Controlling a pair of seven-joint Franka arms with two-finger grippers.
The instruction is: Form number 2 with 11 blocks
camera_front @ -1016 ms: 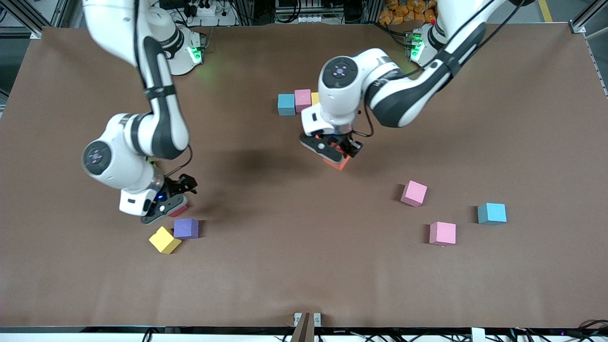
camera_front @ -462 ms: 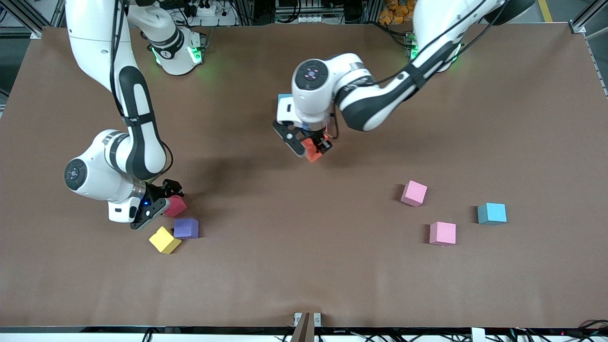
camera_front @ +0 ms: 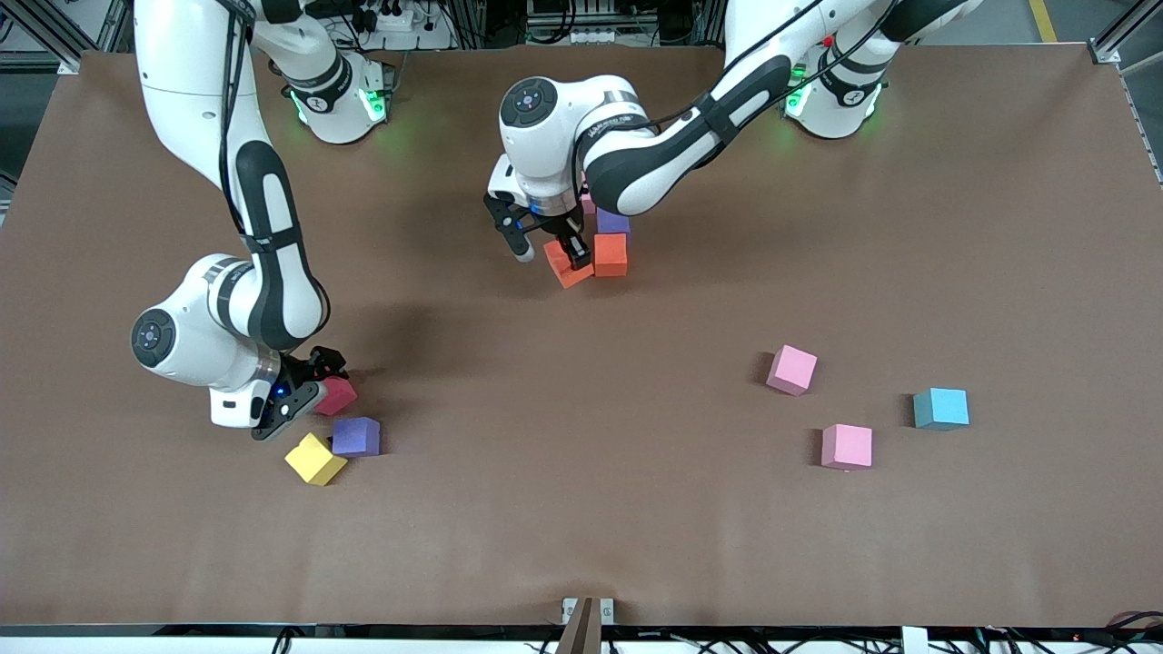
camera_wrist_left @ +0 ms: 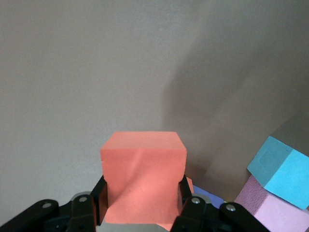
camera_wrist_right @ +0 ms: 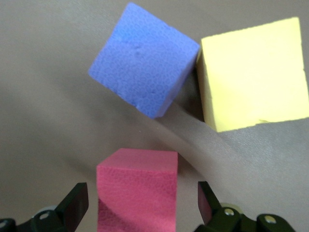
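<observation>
Carried the orange block (camera_front: 568,266), clamped in the left tool (camera_front: 545,247), up beside the started figure. Lowered the right tool (camera_front: 304,392), apart, around the red block (camera_front: 337,396).

The left end effector (camera_front: 547,252), clamped on an orange block (camera_front: 567,265), has swung from the middle of the counter toward the robots' bases and the right arm's end, and now hangs just beside a second orange block (camera_front: 611,254) that was hidden earlier. The right end effector (camera_front: 313,386) has come down over the red block (camera_front: 337,396), which now shows between its spread fingers.
</observation>
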